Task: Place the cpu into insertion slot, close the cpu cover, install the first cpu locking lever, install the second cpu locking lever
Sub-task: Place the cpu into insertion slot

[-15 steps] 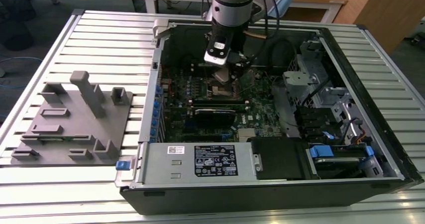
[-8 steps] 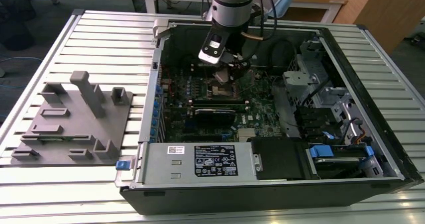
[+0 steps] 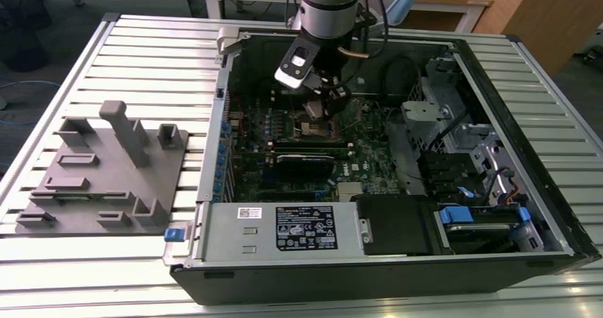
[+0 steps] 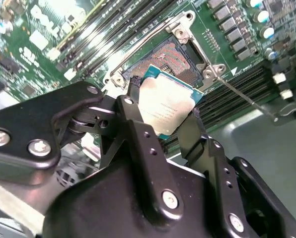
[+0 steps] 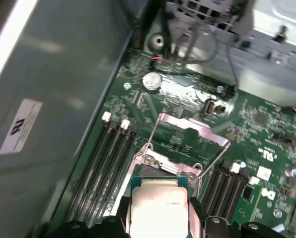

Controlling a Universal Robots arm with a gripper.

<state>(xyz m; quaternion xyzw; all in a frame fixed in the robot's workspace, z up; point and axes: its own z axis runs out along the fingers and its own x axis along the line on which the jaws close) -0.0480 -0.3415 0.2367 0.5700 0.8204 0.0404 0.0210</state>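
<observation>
Gripper (image 4: 163,113) clenched on the cpu (image 4: 172,99), held over the slot (image 4: 180,57), cover (image 5: 197,130) raised: seating likely needs a level, corner-matched descent.

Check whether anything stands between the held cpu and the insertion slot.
Nothing visible does. The cpu, pinched between the fingers, hangs over the insertion slot, whose contact field lies bare; the cpu cover is swung up and back, clear of it.
</observation>
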